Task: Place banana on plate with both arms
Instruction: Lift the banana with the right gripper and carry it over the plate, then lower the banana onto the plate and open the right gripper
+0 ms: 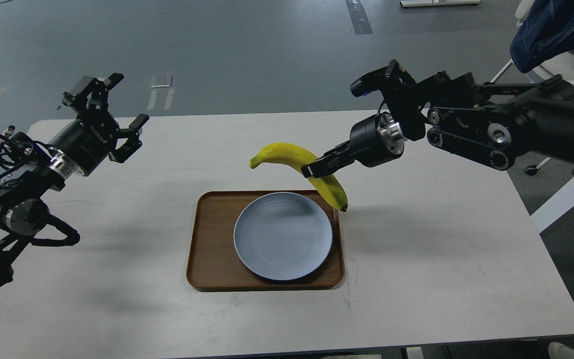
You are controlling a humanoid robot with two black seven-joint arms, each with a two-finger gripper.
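Observation:
The yellow banana (287, 153) hangs in the air, held near its middle by my right gripper (313, 169), which is shut on it. It hovers above the far right part of the pale blue-grey plate (283, 236), its dark tip pointing down near the tray's right rim. The plate lies on the brown wooden tray (210, 249) at the table's middle. My left gripper (120, 110) is open and empty, raised above the far left of the table.
The white table (441, 279) carries the tray and plate. A chair with a blue cloth (551, 30) and another white table stand beyond the right edge. Grey floor lies behind.

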